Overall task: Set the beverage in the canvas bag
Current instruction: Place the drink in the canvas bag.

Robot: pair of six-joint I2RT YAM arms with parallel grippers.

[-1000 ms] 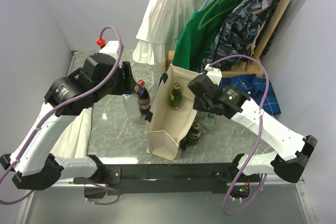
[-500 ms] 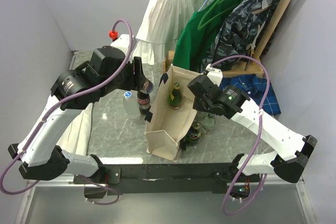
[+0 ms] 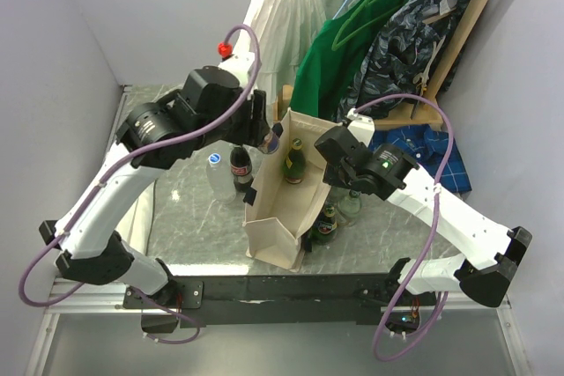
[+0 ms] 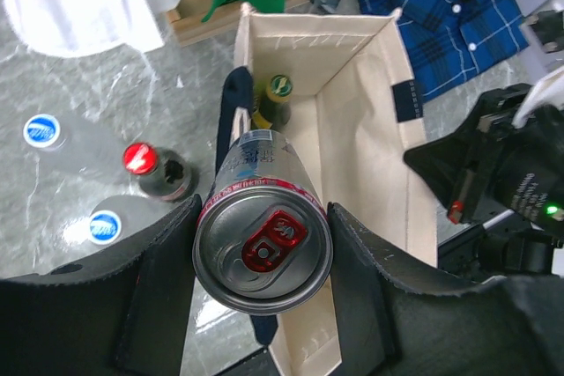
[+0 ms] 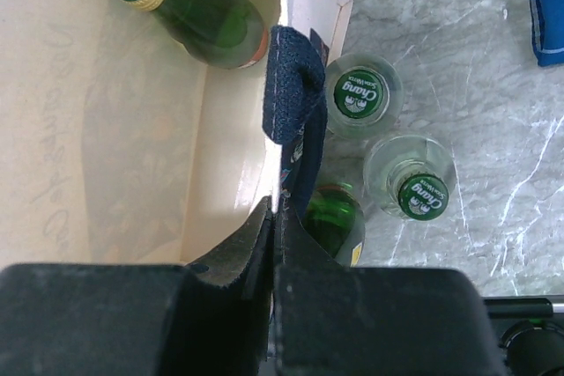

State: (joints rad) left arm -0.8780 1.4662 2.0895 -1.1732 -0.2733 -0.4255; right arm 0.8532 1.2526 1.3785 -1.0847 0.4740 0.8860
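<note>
The grey tabletop (image 3: 185,217) is seen from above, and the canvas bag (image 3: 273,231) is stood on it, upright, with its mouth open to the top. The bag is long from near to far and narrow from side to side.

The bag's right wall is pinched at the rim by the right claw (image 5: 273,244), which is clenched tight on the cloth. By this the mouth is held open.

A silver can (image 4: 263,239) with a red tab is gripped by the left claw (image 3: 261,132), one finger on each side of it. The can is held about upright, its top up and its long side running up and down. It is up in the air, not yet in the bag.

What matters most is where the can hangs. It is seen just above the bag's left rim, near the far end, right by the dark blue handle (image 4: 236,107). The open mouth lies a little to the right of the can and below it.

A green bottle (image 5: 189,6) is already stood inside at the far end. The near part of the bag looks free.

So it is judged that the can must be moved a little to the right, past the rim and handle, and then let down straight. The left arm is the one for this, since the can is in its claw.
</note>
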